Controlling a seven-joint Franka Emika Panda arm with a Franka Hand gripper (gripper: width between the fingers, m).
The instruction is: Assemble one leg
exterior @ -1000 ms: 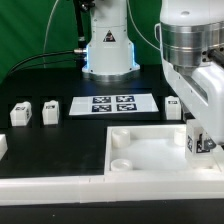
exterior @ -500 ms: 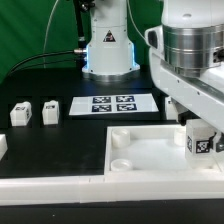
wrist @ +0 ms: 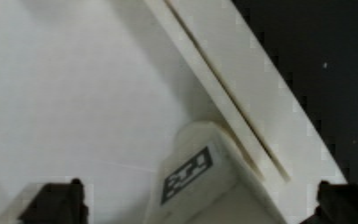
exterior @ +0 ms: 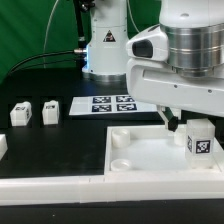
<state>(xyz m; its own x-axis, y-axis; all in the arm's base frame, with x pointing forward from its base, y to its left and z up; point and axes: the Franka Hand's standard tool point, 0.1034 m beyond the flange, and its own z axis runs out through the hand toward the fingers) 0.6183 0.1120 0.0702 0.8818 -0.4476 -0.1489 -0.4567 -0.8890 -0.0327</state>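
While a second ago the arm [exterior: 185, 50] hung at the exterior view's right edge with the leg [exterior: 202, 139] half hidden beneath it, it has now turned in place at the wrist and fills much of the upper right, and the leg stands in plain sight at the tray's far right corner. The tray [exterior: 140, 160], the marker board [exterior: 103, 104] and the loose blocks lie as they did before.

One large white tray with a raised rim rests on the black table [exterior: 50, 150]; two round sockets show near its left rim. One marker board carries four tags. Three small white pieces lie on the exterior view's left: two tagged blocks [exterior: 21, 113] [exterior: 51, 111] side by side, and a third [exterior: 2, 146] cut off by the edge.

The leg is a small white upright post with a black-and-white square tag on its front face, standing inside the tray. In the wrist view the leg [wrist: 202, 170] lies between the two dark fingertips [wrist: 55, 200], which stand wide apart, clear of it; the gripper [wrist: 190, 203] holds nothing.
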